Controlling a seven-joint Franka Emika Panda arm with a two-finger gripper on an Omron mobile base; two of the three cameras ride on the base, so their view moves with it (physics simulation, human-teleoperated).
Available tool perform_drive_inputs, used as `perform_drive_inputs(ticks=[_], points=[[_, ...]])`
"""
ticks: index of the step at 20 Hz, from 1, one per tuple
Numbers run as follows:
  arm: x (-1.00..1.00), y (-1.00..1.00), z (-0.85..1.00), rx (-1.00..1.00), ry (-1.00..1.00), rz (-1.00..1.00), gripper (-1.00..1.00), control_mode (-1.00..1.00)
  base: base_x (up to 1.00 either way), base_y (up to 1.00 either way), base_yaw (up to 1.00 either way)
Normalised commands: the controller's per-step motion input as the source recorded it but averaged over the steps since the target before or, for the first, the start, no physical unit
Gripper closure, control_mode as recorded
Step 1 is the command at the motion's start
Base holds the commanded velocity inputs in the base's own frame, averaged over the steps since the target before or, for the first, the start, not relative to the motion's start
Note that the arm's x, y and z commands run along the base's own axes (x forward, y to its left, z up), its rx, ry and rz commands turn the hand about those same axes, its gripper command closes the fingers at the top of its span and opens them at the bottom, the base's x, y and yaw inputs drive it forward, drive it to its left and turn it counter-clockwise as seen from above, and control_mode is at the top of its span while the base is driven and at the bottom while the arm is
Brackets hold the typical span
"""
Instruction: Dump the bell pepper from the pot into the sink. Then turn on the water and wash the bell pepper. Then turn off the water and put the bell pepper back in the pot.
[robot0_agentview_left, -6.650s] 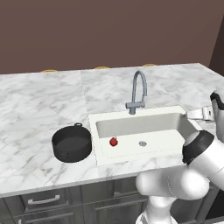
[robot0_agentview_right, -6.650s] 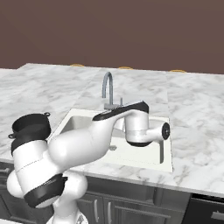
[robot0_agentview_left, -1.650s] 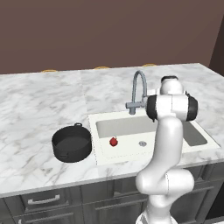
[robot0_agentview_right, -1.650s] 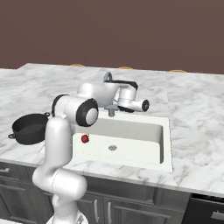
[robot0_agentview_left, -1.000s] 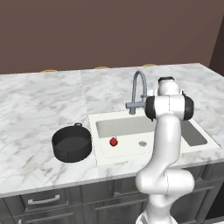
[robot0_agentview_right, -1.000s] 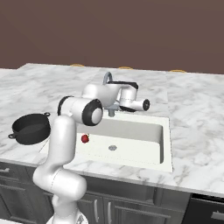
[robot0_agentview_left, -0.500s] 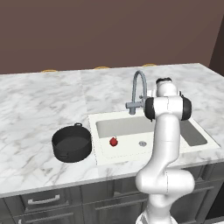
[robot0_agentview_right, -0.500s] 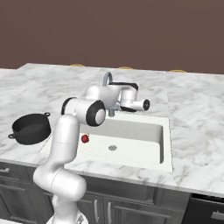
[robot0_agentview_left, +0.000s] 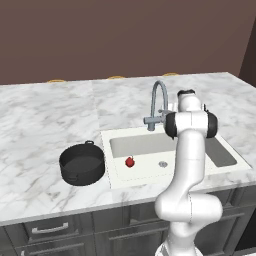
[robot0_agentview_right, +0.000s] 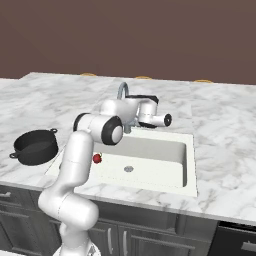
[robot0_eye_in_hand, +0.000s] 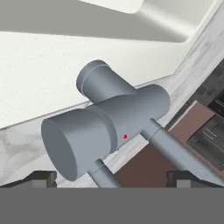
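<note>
The small red bell pepper (robot0_agentview_left: 129, 161) (robot0_agentview_right: 97, 158) lies on the floor of the white sink (robot0_agentview_left: 150, 145) (robot0_agentview_right: 155, 150), at its left end. The black pot (robot0_agentview_left: 81, 164) (robot0_agentview_right: 35, 146) stands upright on the marble left of the sink, with nothing showing inside. My gripper (robot0_agentview_right: 131, 123) (robot0_eye_in_hand: 111, 178) is at the base of the grey faucet (robot0_agentview_left: 159, 100) (robot0_agentview_right: 122, 92) (robot0_eye_in_hand: 105, 127). It is open: its two dark fingertips (robot0_eye_in_hand: 41, 177) stand wide apart on either side of the faucet's valve body, close to it, with nothing held.
White marble counter (robot0_agentview_left: 45, 120) runs around the sink, with a dark wall behind. My own arm rises across the sink's right half in the left base view. Dark cabinet fronts (robot0_agentview_right: 150, 235) lie below the counter edge.
The arm swung in from the right of the sink to the faucet. Over the last second the hand stayed nearly still at the faucet base. Pepper and pot have not moved.
</note>
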Motion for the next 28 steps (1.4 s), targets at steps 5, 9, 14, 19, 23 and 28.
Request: perform_drive_inputs(ticks=[5, 9, 14, 19, 23, 28], points=[[0.13, -0.02, -0.07, 0.0, 0.01, -0.02, -1.0, -1.0, 0.0, 0.0, 0.0], [0.13, -0.04, -0.08, 0.0, 0.02, -0.05, -1.0, -1.0, 0.0, 0.0, 0.0], [0.09, -0.05, -0.04, 0.0, 0.03, -0.04, -1.0, -1.0, 0.0, 0.0, 0.0], [0.0, 0.0, -0.03, 0.0, 0.04, -0.04, 1.0, -1.0, 0.0, 0.0, 0.0], [0.0, 0.0, 0.0, 0.0, 0.05, -0.05, 1.0, -1.0, 0.0, 0.0, 0.0], [0.0, -0.21, 0.0, 0.0, 0.06, -0.06, 1.0, -1.0, 0.0, 0.0, 0.0]])
